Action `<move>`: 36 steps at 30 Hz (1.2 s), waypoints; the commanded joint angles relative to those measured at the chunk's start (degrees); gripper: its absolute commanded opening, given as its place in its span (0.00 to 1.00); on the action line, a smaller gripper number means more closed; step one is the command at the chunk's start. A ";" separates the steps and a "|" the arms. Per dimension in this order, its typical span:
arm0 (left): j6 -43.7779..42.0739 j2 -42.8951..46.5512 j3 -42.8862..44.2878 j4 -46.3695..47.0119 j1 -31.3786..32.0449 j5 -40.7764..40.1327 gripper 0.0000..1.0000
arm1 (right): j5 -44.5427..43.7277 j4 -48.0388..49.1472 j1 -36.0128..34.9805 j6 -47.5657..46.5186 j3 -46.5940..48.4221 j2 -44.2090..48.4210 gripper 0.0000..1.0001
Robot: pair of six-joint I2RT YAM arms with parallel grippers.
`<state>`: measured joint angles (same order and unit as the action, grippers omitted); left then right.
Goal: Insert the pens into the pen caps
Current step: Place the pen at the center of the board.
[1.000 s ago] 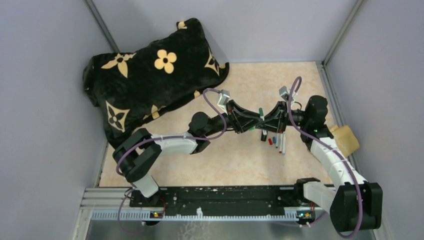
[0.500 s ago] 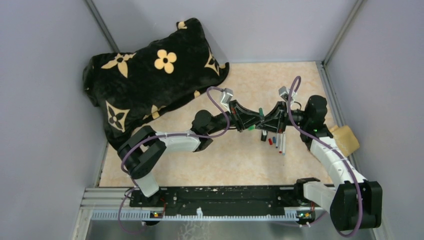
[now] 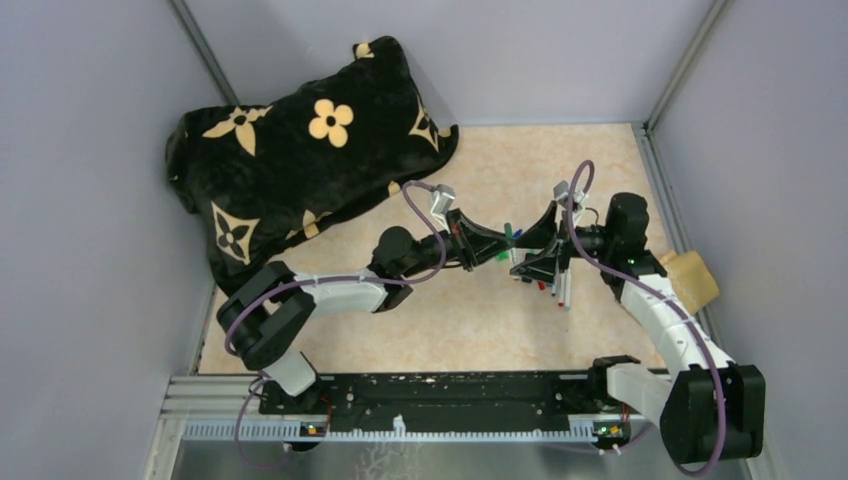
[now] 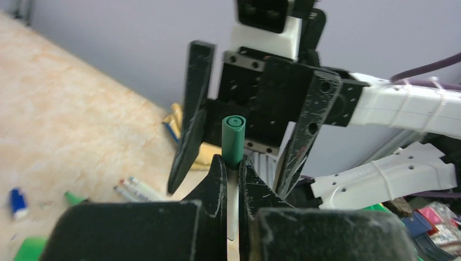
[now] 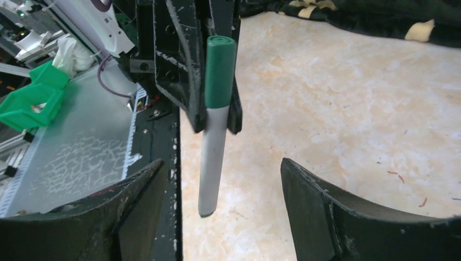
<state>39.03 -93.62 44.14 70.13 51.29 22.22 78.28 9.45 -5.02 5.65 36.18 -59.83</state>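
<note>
Left fingers (image 4: 216, 182) clenched on green-capped pen (image 5: 215, 136), held above the table (image 3: 450, 320); right fingers (image 5: 337, 212) spread wide, facing it with room either side; loose pens (image 3: 558, 287) lay just beneath, apart from the table's right edge.

Grippers nose to nose over the table (image 3: 470, 330).
The pen (image 3: 508, 235) in the left gripper (image 3: 504, 244) sits between the spread fingers (image 5: 326, 217) of the right gripper (image 3: 518, 253); loose pens (image 3: 560, 290) beneath, blanket (image 3: 300, 150) far-left, yellow cloth right.

Probably a robotics lab — grey enclosure walls (image 3: 90, 200), aluminium rail (image 3: 200, 395).
</note>
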 commanded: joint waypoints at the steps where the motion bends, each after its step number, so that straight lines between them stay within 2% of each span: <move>1: -2.78 6.30 -4.52 -11.30 -3.53 -2.80 0.00 | -2.50 -17.74 2.37 -20.28 4.24 2.75 0.77; 3: -5.13 9.09 -5.79 -21.60 -5.20 -4.29 0.00 | -4.94 -22.11 4.51 -25.79 5.01 3.47 0.78; 6: -8.95 12.27 -5.07 -42.79 -8.85 -10.65 0.00 | -8.21 -24.02 7.38 -28.55 5.13 4.00 0.79; 8: -12.62 12.74 -3.59 -53.30 -11.24 -15.09 0.00 | -9.63 -24.86 8.17 -29.75 5.00 3.98 0.79; 14: -20.85 5.88 5.31 -75.80 -19.31 -28.12 0.00 | -11.15 -24.92 9.13 -30.54 4.44 3.51 0.79; 17: -23.34 1.87 8.73 -79.84 -22.25 -33.62 0.00 | -11.54 -25.01 9.60 -31.00 4.25 3.28 0.79; 22: -26.66 -3.98 13.82 -81.93 -27.16 -35.62 0.01 | -11.66 -25.03 10.20 -31.14 4.11 2.72 0.80; 26: -27.82 -10.48 22.80 -88.96 -29.63 -37.13 0.11 | -11.66 -25.15 10.20 -31.50 4.07 2.62 0.80; 28: -28.62 -13.26 25.94 -90.81 -30.15 -38.56 0.22 | -11.66 -25.35 10.25 -31.81 4.14 2.57 0.80; 30: -29.13 -14.99 28.02 -91.84 -30.75 -39.24 0.28 | -11.74 -25.69 10.29 -32.15 4.16 2.70 0.80; 34: -29.53 -14.11 28.72 -91.62 -31.09 -38.63 0.40 | -11.81 -25.89 10.76 -32.52 4.16 2.81 0.80; 36: -29.37 -12.54 28.64 -91.96 -31.12 -38.14 0.42 | -11.81 -25.89 10.98 -32.60 4.16 2.79 0.80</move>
<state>10.70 -108.33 71.24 -19.07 20.40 -15.46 65.80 -16.43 4.84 -25.17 38.74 -57.17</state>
